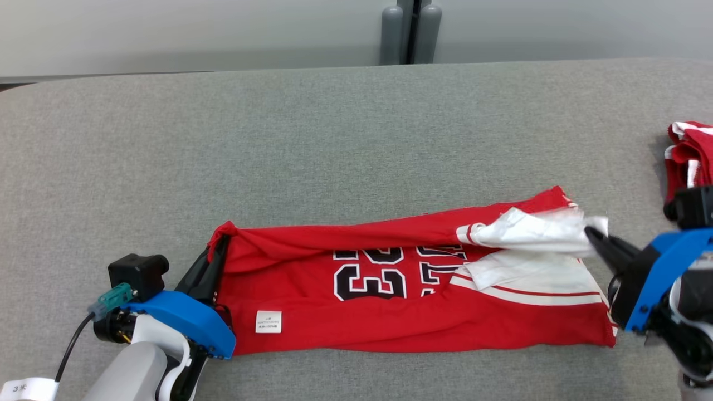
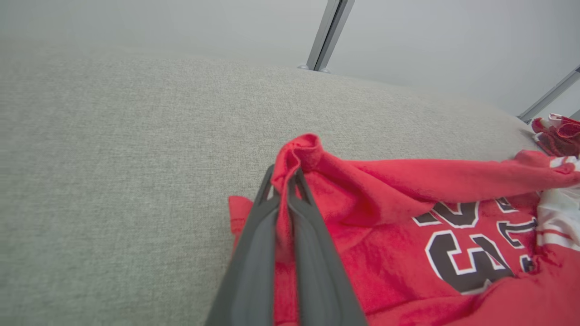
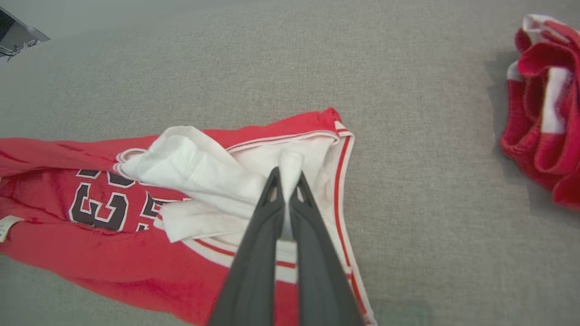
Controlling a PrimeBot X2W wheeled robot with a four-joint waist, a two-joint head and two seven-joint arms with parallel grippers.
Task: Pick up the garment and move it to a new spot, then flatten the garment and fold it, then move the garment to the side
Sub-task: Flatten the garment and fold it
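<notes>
My left end effector (image 2: 284,179) is clamped on a raised red fold at the left end of the jersey (image 1: 390,328), which lies stretched across the near part of the grey worktop (image 1: 334,139), partly doubled over. I judge it light, limp knit that sags and slides on itself, so hems and corners are the places to hold. My right end effector (image 3: 286,174) pinches the white lining (image 3: 199,167) at the right end. A red bundle (image 1: 688,159) sits farther right.
</notes>
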